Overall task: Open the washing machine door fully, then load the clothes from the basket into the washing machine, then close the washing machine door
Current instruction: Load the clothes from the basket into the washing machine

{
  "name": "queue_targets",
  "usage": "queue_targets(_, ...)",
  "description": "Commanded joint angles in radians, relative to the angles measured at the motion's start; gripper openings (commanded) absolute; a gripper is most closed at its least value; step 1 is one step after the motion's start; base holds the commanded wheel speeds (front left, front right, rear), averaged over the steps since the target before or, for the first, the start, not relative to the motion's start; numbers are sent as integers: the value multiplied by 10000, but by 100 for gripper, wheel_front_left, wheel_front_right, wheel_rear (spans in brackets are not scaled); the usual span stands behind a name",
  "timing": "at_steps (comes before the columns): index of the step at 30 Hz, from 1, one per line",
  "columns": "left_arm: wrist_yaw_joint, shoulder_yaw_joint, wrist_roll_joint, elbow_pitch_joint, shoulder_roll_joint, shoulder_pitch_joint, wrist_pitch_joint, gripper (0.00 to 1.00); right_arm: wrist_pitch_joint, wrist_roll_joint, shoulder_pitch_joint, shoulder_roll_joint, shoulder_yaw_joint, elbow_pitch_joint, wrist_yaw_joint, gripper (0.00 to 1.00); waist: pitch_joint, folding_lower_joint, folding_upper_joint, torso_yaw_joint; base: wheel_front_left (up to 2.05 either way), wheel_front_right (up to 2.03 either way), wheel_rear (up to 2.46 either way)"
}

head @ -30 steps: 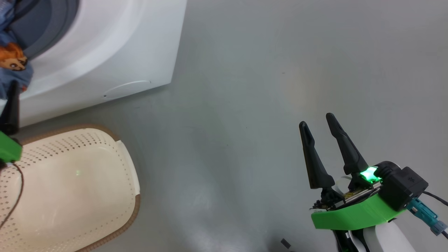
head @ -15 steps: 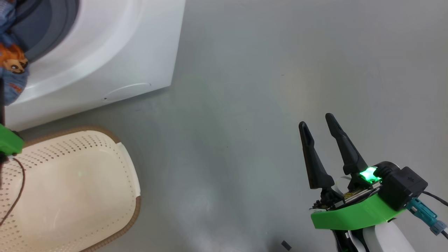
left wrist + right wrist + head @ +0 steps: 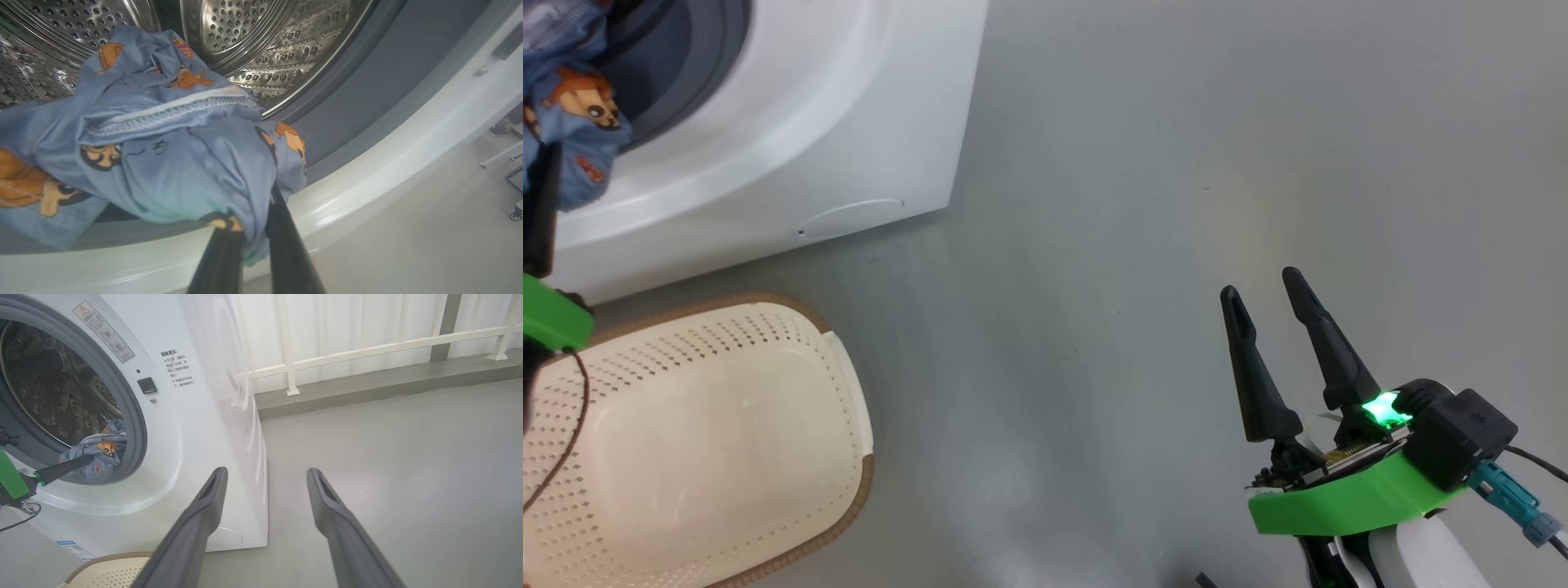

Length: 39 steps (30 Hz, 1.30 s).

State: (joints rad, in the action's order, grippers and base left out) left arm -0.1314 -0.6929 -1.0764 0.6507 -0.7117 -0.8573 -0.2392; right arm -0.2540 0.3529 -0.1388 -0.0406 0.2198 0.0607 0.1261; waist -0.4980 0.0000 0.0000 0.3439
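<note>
At the far left, your left pincer [image 3: 253, 234] is clamping a fold of the clothes [image 3: 175, 163]. The light blue bundle is resting on the lower lip of the grey gasket [image 3: 359, 106], at the mouth of the washing machine [image 3: 792, 122]. The drum [image 3: 261, 36] is lying straight ahead of the fingers, beyond the bundle. I judge the coming push is running along the pincer's own axis, inward over the lip. The left wrist view is giving you the steel drum up close, while the right wrist view is showing the whole opening from the side. The basket [image 3: 858, 506] is showing bare plastic where visible. Far right, your right pincer [image 3: 1260, 281] is hovering apart over the floor [image 3: 1176, 163], gripping nothing, well away from the machine.
</note>
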Motion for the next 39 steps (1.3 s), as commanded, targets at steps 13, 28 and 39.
queue_targets(13, 194, -97, 892, 795, -1263, -2364, 1464, 0, -78, 203, -55, -96, 334, 507, 46, 100, -716, 0, 0, 646, 0, 0, 0)
queue_targets(28, 538, -64, 2438, 1758, -1837, -6002, 990, 0, -78, 543, 553, -96, 660, 1271, 46, 100, -1988, 0, 0, 1809, 0, 0, 0)
queue_targets(39, 323, -499, 2690, 2737, -1584, -6878, 2027, 100, -78, 529, 714, -96, 683, 1342, 46, 100, -2024, 0, 0, 1785, 0, 0, 0)
